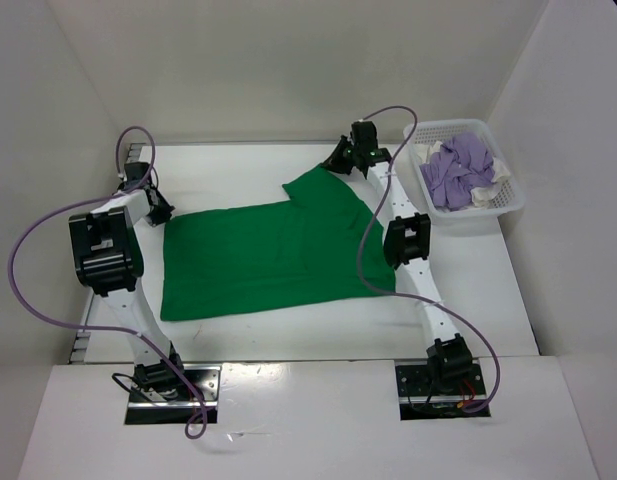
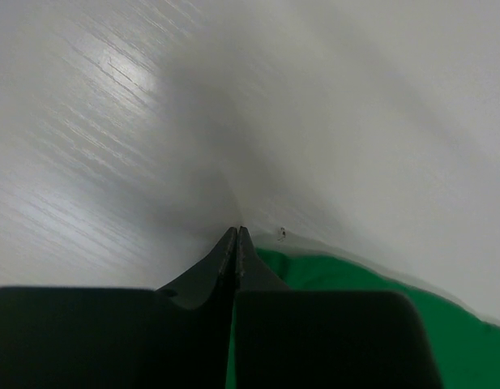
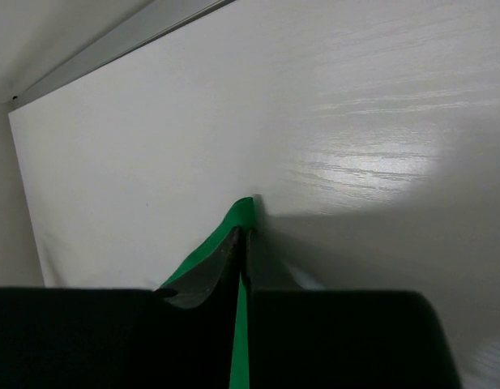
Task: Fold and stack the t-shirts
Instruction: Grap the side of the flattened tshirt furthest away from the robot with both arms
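White wood-grain tabletop [image 1: 288,340] is what I am working over. The bright green fabric t-shirt [image 1: 268,260] lies spread flat in the middle of it, with one sleeve sticking out at its far-right corner. The white plastic mesh basket [image 1: 513,205] sits off the green shirt's far-right side, apart from it. It holds the crumpled light purple t-shirt [image 1: 463,165] with the white t-shirt [image 1: 486,196] bunched beside it.

My left gripper [image 2: 236,237] is down at the green shirt's far-left corner with its fingers pressed together. The cloth edge shows just beside them, but I cannot tell whether any fabric is caught. My right gripper [image 3: 244,239] is at the far-right sleeve, closed on a peak of green cloth that rises between its tips.

I judge this to be straightening before the first fold: corners pinched, nothing turned over yet. To do it well, I would test the left pinch with a small lift, and if the corner does not rise, reopen and regrasp. Then I would raise both arms together, only enough to clear the table. I would keep the far edge taut between them and drag it evenly toward the table's far edge so the shirt lies straight. The right pinch looks shallow, so a jerk could slip it.
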You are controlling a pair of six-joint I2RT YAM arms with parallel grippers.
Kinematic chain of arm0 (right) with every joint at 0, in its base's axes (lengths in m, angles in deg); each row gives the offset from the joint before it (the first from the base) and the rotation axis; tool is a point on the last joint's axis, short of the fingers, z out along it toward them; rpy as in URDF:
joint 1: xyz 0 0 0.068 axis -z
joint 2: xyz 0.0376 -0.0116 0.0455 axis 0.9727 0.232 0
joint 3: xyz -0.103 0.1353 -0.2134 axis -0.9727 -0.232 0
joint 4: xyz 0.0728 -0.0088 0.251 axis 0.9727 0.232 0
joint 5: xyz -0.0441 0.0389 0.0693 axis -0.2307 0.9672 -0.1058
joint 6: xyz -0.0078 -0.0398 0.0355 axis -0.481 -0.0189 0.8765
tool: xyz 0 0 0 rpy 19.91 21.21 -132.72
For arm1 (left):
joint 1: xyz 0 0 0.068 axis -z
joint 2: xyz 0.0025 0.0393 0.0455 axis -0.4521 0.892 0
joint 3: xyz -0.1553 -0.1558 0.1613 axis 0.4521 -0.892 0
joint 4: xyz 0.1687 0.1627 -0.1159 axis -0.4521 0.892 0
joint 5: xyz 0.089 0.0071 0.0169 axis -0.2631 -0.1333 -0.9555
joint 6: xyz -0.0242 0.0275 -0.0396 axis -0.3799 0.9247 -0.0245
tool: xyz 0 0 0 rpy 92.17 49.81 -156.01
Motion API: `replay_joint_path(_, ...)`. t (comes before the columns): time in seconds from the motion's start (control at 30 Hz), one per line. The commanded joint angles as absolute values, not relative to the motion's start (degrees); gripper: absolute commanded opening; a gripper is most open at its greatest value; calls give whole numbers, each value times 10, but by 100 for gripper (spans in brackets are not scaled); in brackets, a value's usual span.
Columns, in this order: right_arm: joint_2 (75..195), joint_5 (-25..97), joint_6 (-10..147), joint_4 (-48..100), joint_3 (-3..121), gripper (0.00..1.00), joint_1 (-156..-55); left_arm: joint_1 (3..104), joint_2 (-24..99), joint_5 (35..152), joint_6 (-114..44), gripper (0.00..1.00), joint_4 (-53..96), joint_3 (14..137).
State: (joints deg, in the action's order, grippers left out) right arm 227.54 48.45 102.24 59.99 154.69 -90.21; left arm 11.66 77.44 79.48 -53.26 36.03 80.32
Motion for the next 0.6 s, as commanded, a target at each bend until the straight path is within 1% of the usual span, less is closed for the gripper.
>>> replay_joint_path(0.0, 2279, 486, 1030, 612, 1617, 5, -896, 117, 783, 807, -531, 0, 379, 831)
replay_joint_path(0.03, 2279, 486, 1030, 619, 1631, 4, -889, 117, 790, 807, -531, 0, 386, 838)
replay_joint_path(0.2, 2229, 491, 990, 649, 1611, 1, -862, 128, 802, 807, -526, 0, 393, 882)
replay_joint_path(0.4, 2204, 496, 947, 711, 1601, 0, -833, 146, 835, 827, -526, 0, 404, 961)
replay_joint_path(0.5, 2198, 490, 932, 737, 1595, 0, -823, 152, 842, 827, -532, 0, 409, 967)
replay_joint_path(0.57, 2180, 495, 920, 750, 1595, 0, -823, 158, 823, 834, -538, 0, 397, 949)
